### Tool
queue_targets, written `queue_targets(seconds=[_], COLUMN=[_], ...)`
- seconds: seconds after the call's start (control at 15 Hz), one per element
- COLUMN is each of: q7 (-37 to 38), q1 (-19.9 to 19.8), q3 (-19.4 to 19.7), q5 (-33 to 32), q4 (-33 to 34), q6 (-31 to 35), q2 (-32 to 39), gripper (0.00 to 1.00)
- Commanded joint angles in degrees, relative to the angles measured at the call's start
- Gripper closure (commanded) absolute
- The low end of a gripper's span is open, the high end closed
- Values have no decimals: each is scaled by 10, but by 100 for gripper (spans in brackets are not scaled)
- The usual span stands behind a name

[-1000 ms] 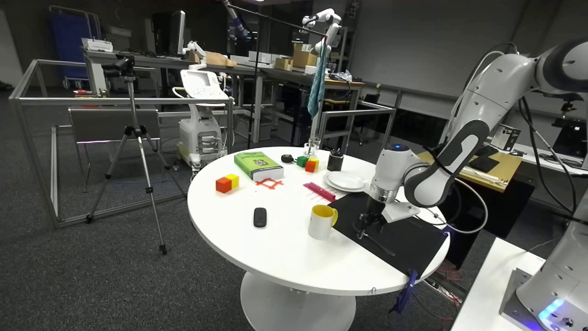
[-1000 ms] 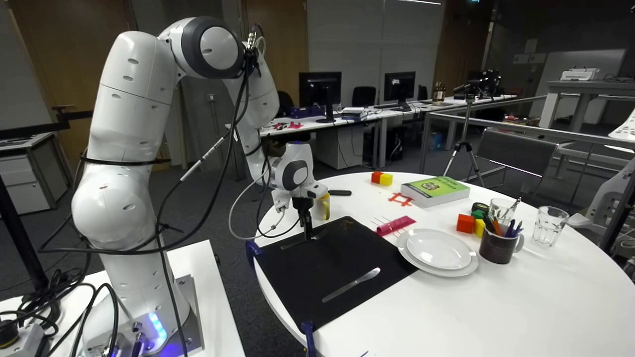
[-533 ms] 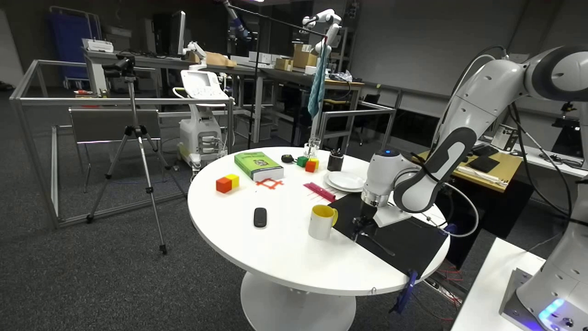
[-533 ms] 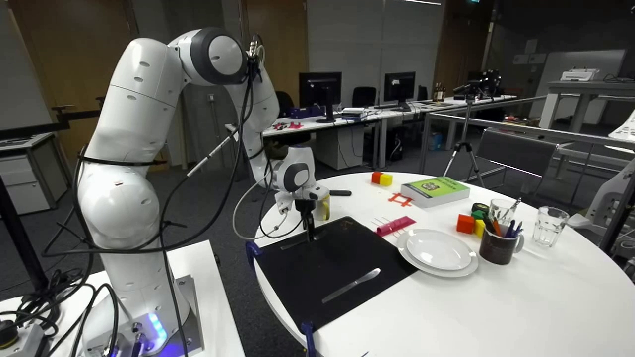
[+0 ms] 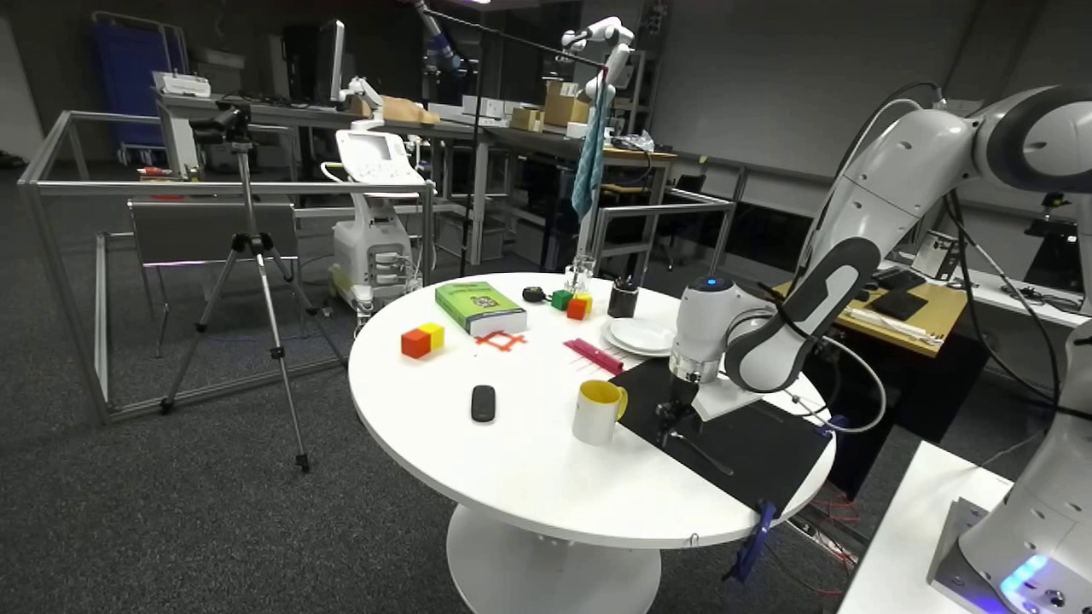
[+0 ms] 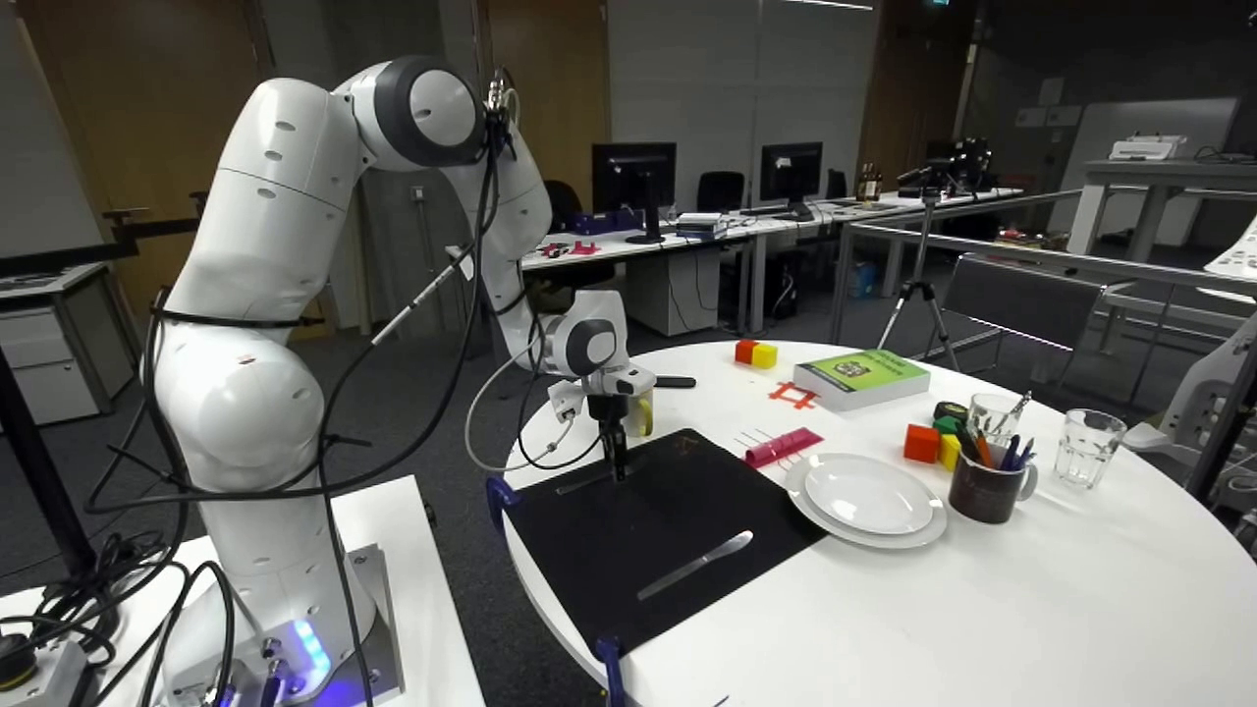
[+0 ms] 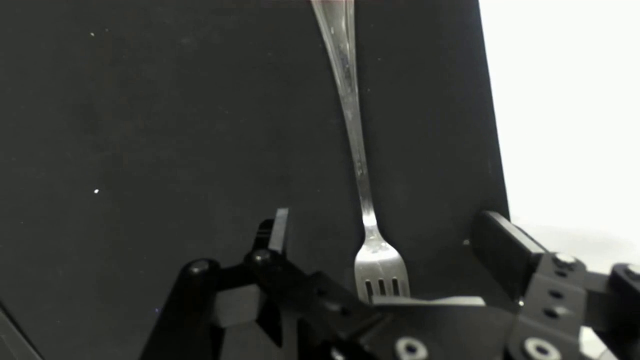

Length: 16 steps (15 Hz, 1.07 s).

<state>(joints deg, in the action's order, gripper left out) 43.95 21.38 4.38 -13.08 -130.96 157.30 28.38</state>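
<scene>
Here's the table, mat on it, fork on the mat, and the gripper over the fork's head end! In an exterior view the knife lies on the mat too, in front of the fork; plates just right of the mat, one on the other; blocks behind them, pen cup to their right, book farther back. And in an exterior view, there's the mug, just left of the mat!
</scene>
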Motion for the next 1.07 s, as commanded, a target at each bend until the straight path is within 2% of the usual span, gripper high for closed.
queue_targets(seconds=[0.0, 0.53, 0.6, 1.0], q7=[-12, -16, -15, -4], q1=[4, -3, -2, 6], q3=[1, -4, -4, 10], q5=[11, 9, 6, -25], q4=[12, 11, 10, -11], q6=[-28, -69, -76, -103], q2=[2, -13, -18, -54], gripper=[32, 95, 100, 98])
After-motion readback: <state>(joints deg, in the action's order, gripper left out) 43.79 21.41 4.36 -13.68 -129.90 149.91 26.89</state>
